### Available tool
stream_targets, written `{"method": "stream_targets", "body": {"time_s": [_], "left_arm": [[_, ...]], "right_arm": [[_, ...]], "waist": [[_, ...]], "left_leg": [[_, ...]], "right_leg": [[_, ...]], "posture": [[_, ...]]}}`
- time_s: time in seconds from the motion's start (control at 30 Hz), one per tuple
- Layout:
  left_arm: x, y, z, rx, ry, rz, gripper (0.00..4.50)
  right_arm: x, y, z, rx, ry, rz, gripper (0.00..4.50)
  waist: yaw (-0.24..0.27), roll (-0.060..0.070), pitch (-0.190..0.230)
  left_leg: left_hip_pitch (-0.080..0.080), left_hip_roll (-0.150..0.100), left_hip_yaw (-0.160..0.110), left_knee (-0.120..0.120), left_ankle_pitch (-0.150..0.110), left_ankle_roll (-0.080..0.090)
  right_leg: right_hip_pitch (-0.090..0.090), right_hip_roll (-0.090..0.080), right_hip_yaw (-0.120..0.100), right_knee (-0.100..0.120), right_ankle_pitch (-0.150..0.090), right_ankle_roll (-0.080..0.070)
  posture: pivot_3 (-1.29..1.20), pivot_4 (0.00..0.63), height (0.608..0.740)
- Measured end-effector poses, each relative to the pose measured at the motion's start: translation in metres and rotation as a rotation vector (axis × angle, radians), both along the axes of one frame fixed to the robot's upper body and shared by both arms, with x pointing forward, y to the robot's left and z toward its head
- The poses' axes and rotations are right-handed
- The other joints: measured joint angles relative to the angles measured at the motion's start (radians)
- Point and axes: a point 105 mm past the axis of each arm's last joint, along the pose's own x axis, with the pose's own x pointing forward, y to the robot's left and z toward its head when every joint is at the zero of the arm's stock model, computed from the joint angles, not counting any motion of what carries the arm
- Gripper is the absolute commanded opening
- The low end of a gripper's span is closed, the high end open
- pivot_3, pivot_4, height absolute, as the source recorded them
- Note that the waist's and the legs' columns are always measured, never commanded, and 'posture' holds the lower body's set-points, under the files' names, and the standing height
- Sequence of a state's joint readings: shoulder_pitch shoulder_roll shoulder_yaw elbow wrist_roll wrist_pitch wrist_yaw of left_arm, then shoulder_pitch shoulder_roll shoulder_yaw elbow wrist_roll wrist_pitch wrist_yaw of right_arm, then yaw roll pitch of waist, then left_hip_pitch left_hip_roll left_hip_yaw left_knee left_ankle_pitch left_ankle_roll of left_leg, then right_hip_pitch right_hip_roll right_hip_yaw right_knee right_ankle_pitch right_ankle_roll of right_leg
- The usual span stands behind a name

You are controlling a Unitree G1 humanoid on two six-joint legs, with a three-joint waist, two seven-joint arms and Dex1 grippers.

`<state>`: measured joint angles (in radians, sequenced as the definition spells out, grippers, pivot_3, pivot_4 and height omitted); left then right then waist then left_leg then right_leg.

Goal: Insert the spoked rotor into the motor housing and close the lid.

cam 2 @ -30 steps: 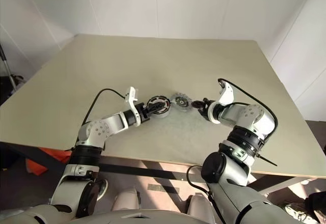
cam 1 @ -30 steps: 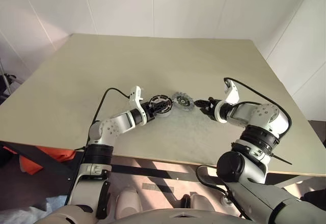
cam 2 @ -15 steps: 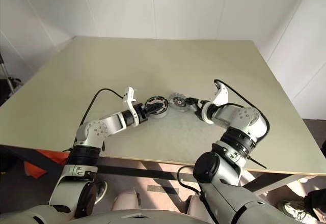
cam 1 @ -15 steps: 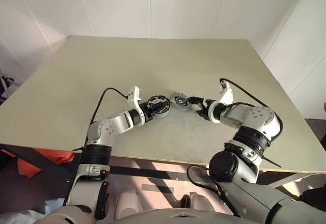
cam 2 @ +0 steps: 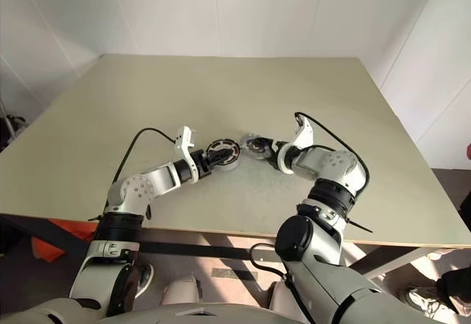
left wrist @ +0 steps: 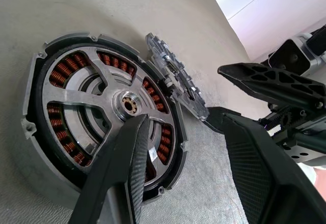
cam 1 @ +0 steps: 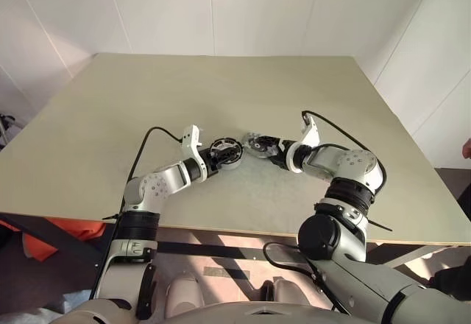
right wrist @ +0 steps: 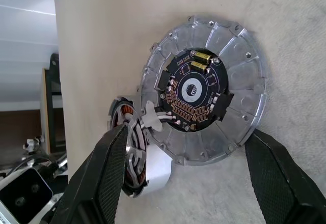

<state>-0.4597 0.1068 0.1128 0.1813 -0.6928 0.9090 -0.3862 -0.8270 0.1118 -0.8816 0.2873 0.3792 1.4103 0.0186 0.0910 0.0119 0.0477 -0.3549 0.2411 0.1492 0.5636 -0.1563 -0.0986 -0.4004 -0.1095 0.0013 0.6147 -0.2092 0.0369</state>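
Observation:
The motor housing [left wrist: 48, 147] lies on the table, a pale rim around red-copper windings, with the silver spoked rotor [left wrist: 125, 104] sitting inside it. The lid [right wrist: 244, 89], a grey disc with a black circuit board, leans tilted against the housing's rim [cam 1: 257, 144]. My left gripper [left wrist: 183, 119] is open: one finger reaches over the rotor, the other stands clear of the housing's edge. My right gripper [right wrist: 187, 132] is open wide, with a finger at each side of the lid.
The beige table [cam 1: 221, 88] stretches far beyond the parts on all sides. A black cable [cam 1: 147, 143] loops from my left wrist, and another cable [cam 1: 331, 125] arcs over my right forearm.
My right gripper has moved left to the lid and spread wider, so its fingers now flank the disc. The left gripper, housing and lid have stayed put.

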Motion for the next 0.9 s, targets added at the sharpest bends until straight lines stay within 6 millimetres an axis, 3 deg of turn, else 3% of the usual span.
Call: {"method": "stream_targets", "body": {"time_s": [0.43,0.9], "left_arm": [[-0.004,0.001,0.003,0.015,-0.012,-0.014,2.42],[-0.005,0.005,0.009,0.019,-0.047,-0.023,2.42]], "right_arm": [[0.027,0.036,0.004,0.060,-0.071,0.020,4.03],[0.029,0.059,0.042,0.145,-0.265,0.124,4.03]], "waist": [[0.003,0.000,0.000],[0.010,0.000,0.000]], "left_leg": [[-0.007,0.000,0.000,-0.002,-0.001,0.002],[-0.013,0.000,-0.001,-0.002,-0.001,0.002]], "right_leg": [[-0.004,0.000,-0.002,-0.004,0.004,-0.007],[-0.006,0.000,-0.003,-0.006,0.005,-0.008]], "posture": [[0.00,0.000,0.740],[0.00,0.000,0.740]]}}
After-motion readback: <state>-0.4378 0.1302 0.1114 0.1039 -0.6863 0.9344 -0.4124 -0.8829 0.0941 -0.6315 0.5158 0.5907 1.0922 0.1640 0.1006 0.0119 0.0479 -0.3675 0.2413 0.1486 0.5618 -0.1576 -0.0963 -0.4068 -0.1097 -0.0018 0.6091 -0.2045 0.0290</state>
